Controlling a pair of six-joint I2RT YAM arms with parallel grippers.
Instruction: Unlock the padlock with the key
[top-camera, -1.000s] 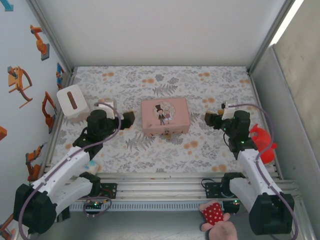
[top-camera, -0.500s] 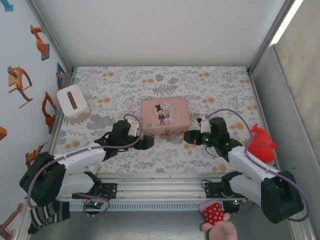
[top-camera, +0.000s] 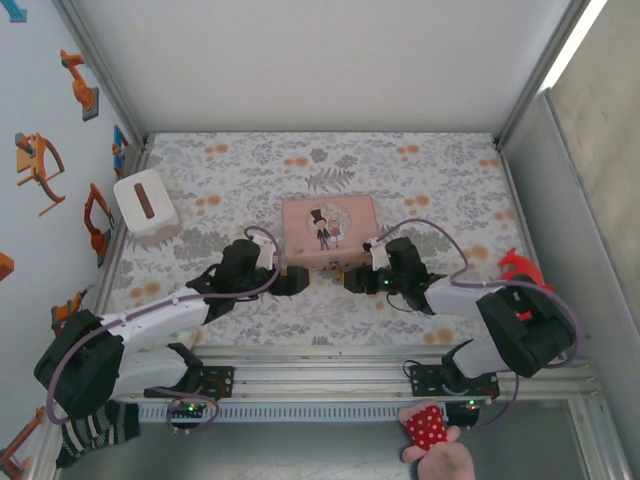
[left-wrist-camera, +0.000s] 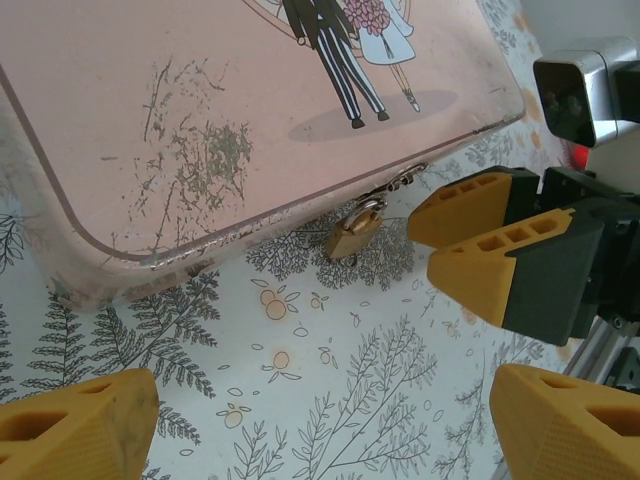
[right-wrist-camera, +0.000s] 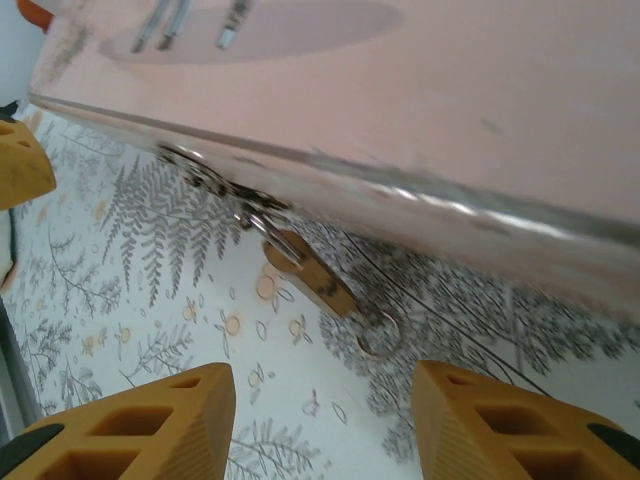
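The table (top-camera: 430, 170) wears a pale cloth printed with grey ferns and small orange flowers. Over it the left arm (top-camera: 150, 320) and the right arm (top-camera: 470, 300) both reach inward toward the middle. There sits the pink box (top-camera: 330, 232), a flat rectangle with rounded corners. Its lid bears a drawn couple, he in a top hat and dark suit, she in a white dress with a bouquet. The left wrist view shows grey scuffs on the lid, and no lettering on it can be made out. Well to the left stands a white tissue box (top-camera: 145, 207) with a brown slot, and a red object (top-camera: 520, 268) lies at the right edge behind the right arm. The left gripper (top-camera: 293, 281) is low at the box's near edge. Its orange fingers are spread wide, with only cloth between them. The right gripper (top-camera: 352, 279) faces it from the other side, just beside the same edge, and its jaws are also parted and hold nothing. Between the two grippers, the padlock (left-wrist-camera: 352, 232) hangs from the clasp on the box's front wall. It is a tiny brass body hanging tilted above the cloth against the box. In the right wrist view, a thin wire ring (right-wrist-camera: 378, 335) lies at the padlock's lower end.
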